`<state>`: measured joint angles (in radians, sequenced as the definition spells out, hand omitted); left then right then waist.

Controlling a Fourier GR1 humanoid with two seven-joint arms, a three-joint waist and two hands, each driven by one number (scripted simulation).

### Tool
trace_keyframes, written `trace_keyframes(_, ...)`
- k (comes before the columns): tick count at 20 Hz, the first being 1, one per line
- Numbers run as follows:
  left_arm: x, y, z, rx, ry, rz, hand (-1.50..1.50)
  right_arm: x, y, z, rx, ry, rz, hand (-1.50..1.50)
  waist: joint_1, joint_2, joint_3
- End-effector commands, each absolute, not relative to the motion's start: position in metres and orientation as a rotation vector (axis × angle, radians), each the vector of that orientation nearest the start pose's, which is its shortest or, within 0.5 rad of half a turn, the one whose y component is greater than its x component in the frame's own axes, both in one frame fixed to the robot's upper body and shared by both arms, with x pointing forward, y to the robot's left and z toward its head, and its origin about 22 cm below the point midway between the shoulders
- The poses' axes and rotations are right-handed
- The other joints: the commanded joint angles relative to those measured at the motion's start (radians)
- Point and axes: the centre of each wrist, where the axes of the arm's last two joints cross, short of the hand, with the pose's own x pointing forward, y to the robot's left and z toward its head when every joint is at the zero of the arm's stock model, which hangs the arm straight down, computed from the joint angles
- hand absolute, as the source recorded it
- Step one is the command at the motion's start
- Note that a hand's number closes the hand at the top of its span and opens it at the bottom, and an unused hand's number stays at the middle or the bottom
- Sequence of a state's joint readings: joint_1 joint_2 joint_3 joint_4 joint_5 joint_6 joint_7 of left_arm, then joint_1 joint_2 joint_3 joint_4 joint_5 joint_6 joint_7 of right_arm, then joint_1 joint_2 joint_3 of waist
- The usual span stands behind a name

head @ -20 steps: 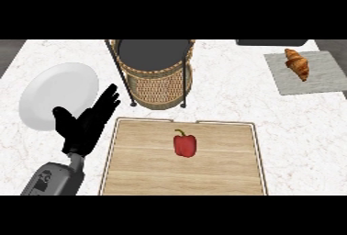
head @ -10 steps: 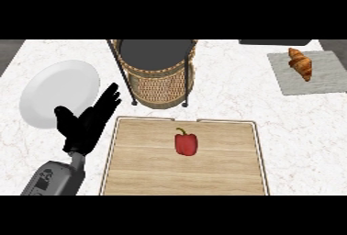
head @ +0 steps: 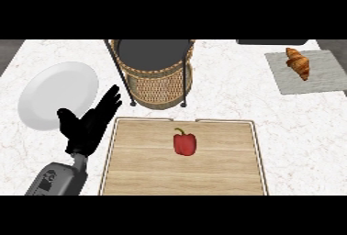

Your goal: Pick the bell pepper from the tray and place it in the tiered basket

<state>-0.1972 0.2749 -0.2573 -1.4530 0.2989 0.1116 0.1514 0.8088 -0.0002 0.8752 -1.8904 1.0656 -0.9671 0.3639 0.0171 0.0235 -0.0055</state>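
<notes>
A red bell pepper point(head: 184, 142) with a green stem lies near the middle of the wooden tray point(head: 142, 176). Behind the tray stands the wicker tiered basket point(head: 157, 78) in a black wire frame, its dark top tier bare. My left hand point(head: 86, 126) rests open at the tray's left edge, fingers straight and pointing up toward the basket, well left of the pepper. My right hand does not show.
A white plate point(head: 53, 94) lies on the marble counter left of the basket, partly behind my left hand. A croissant point(head: 298, 63) sits on a grey mat point(head: 322, 75) at the back right.
The view has barely shifted, so the basket, plate and croissant sit in almost the same places. My left hand keeps its open pose beside the tray.
</notes>
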Motion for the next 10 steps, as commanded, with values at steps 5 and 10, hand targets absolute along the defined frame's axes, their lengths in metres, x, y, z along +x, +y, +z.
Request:
trace_keyframes(5,0.29,0.227,0.026,-0.098,-1.403,-0.15,0.0,0.072,-0.072,-0.003,-0.844,-1.276,0.094,-1.5,-0.022,-0.014,0.003)
trace_keyframes(10,0.272,0.229,0.026,-0.121,-1.398,-0.149,0.0,0.113,-0.066,0.006,-0.886,-1.245,0.065,-1.5,-0.01,-0.02,0.004)
